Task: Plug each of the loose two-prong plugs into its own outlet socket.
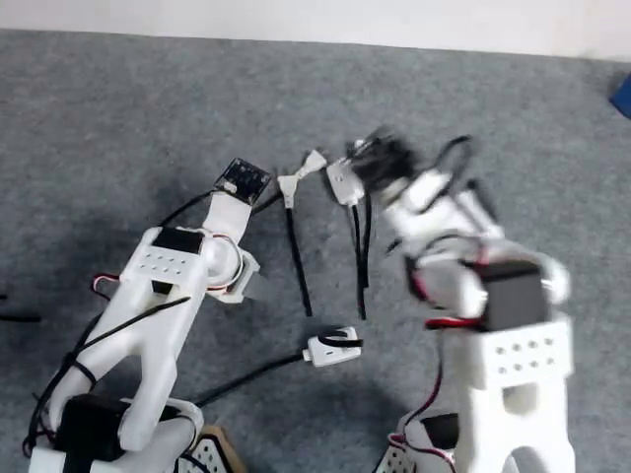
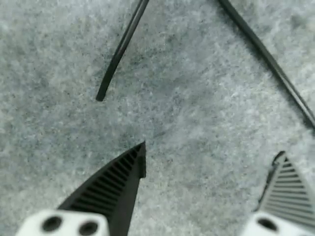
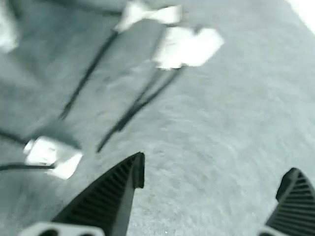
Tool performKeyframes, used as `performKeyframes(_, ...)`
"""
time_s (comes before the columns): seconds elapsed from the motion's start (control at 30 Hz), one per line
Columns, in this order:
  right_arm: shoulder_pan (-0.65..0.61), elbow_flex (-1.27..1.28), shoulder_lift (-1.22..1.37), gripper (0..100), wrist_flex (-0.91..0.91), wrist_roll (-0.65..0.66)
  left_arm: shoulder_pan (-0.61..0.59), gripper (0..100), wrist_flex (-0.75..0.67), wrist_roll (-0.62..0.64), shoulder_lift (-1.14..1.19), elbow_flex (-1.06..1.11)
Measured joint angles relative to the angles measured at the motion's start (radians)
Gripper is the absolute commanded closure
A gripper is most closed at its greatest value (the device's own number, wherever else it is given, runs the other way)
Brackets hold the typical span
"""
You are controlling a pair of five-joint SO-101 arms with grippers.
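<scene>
While both arms rise from the bottom of the high view, a white near connector (image 1: 330,347) lies on its cord at lower centre of the grey worktop (image 1: 118,118); whether it is plug or socket I cannot tell; the left claw (image 2: 211,150) is spread, empty, beside a black cord end (image 2: 101,96); the right claw (image 3: 216,163) is spread, empty; at upper centre lie a bow-shaped connector (image 1: 296,182) and a blocky connector (image 1: 345,182), just beside each other.

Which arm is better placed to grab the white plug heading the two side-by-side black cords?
Right. The open right gripper sits beside that white plug, which lies ahead of it in its wrist view; the open left gripper faces a bare cord end.
</scene>
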Motion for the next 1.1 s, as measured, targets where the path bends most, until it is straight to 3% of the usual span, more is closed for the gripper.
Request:
performKeyframes(0.1, 0.172, -0.078, 0.000, 60.1, 0.021, -0.115, 0.066, 72, 0.029, -0.003, 0.000, -0.049)
performKeyframes(0.23, 0.342, 0.020, 0.000, 60.1, 0.044, -0.249, 0.216, 77, 0.235, -0.043, 0.000, -0.172)
performKeyframes(0.37, 0.381, 0.327, 0.003, 60.1, -0.130, -0.319, 0.331, 69, 0.407, -0.058, 0.000, -0.226)
performKeyframes(0.53, 0.413, 0.652, 0.005, 60.1, -0.368, -0.407, 0.374, 66, 0.425, -0.150, -0.032, -0.115)
performKeyframes(0.67, 0.431, 0.741, 0.005, 60.1, -0.463, -0.457, 0.448, 66, 0.367, -0.172, -0.176, 0.009)
performKeyframes(0.83, 0.431, 0.812, 0.005, 60.1, -0.560, -0.479, 0.583, 66, 0.192, -0.176, -0.336, 0.166)
performKeyframes(1.1, 0.428, 0.882, 0.005, 60.1, -0.611, -0.479, 0.637, 66, 0.012, -0.195, -0.190, 0.195)
